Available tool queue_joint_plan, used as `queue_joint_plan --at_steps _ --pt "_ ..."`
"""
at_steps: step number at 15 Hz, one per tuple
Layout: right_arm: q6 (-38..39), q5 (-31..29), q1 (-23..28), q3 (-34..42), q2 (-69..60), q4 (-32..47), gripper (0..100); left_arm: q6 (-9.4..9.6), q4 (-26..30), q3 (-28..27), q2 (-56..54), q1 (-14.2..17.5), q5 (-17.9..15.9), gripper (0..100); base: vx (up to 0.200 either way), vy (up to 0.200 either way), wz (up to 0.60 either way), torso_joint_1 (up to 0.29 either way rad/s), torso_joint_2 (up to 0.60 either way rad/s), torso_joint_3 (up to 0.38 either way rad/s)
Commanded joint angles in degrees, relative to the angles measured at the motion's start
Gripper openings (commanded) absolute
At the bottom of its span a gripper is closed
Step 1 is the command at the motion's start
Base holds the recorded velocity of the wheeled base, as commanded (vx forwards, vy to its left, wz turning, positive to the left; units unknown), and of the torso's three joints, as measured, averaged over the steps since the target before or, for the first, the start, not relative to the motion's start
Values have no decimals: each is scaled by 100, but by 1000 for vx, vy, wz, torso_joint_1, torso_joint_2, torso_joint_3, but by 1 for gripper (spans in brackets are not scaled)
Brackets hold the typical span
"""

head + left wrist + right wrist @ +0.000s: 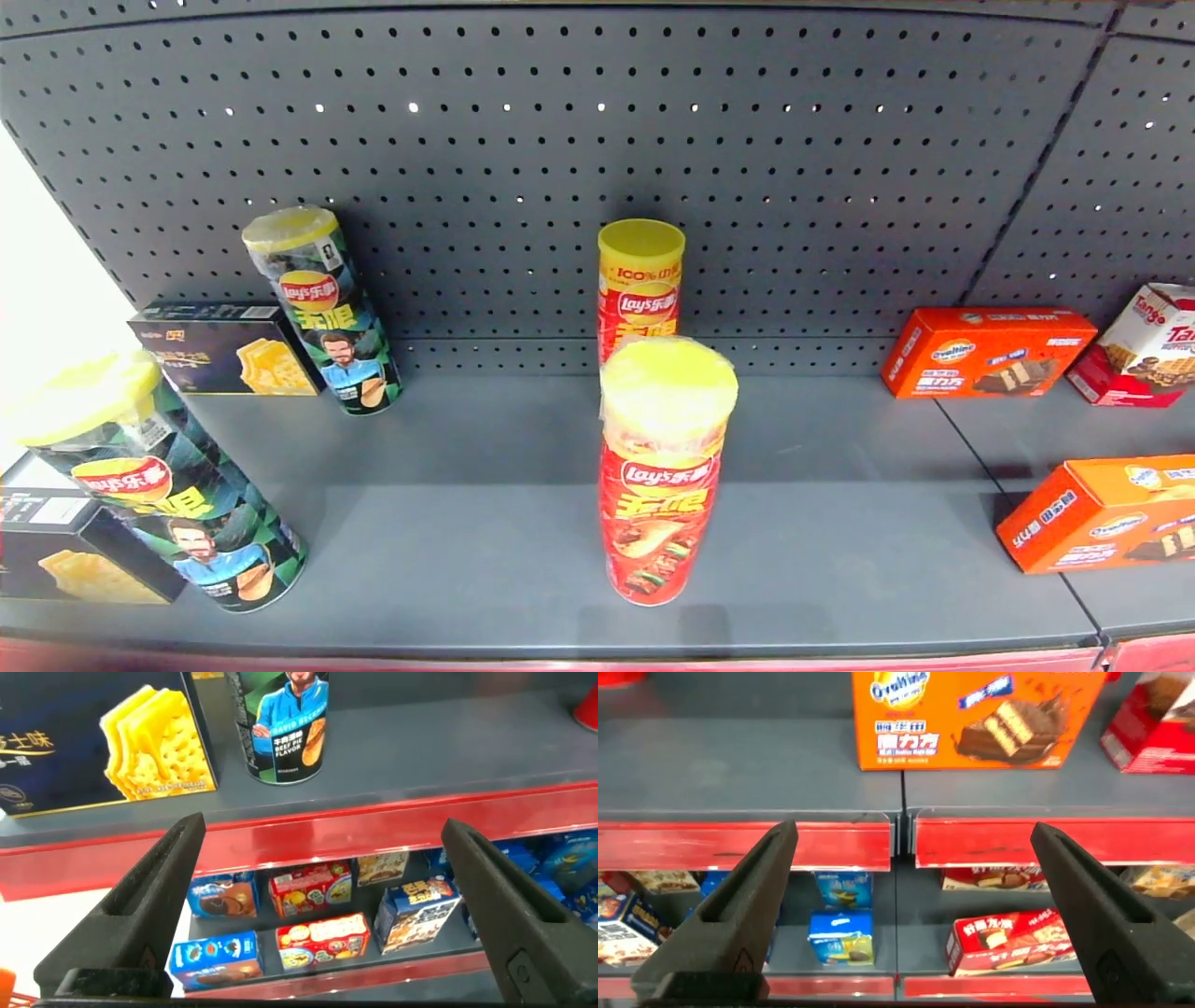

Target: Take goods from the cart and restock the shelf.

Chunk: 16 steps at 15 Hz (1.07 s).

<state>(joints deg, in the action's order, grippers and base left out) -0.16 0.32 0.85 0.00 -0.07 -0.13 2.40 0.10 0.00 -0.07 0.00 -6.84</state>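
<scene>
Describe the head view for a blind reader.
A red chip can stands front and centre on a dark grey shelf, a second red can behind it. Two dark green cans and two black boxes sit left; orange boxes and a red box sit right.

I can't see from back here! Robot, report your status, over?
Left hand open, empty. Right hand open, empty. Red chip can upright near the shelf front edge. Nothing blocking the hands.
</scene>
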Motion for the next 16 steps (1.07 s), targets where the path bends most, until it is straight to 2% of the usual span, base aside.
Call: queue_joint_plan --at_steps 1,16 --pt "-2 3 3 0 7 -4 100 -3 -1 0 7 0 -2 100 0 0 0 0 0 0" --pt "-2 3 3 0 7 -4 100 -12 -1 0 7 0 7 100 0 0 0 0 0 0"
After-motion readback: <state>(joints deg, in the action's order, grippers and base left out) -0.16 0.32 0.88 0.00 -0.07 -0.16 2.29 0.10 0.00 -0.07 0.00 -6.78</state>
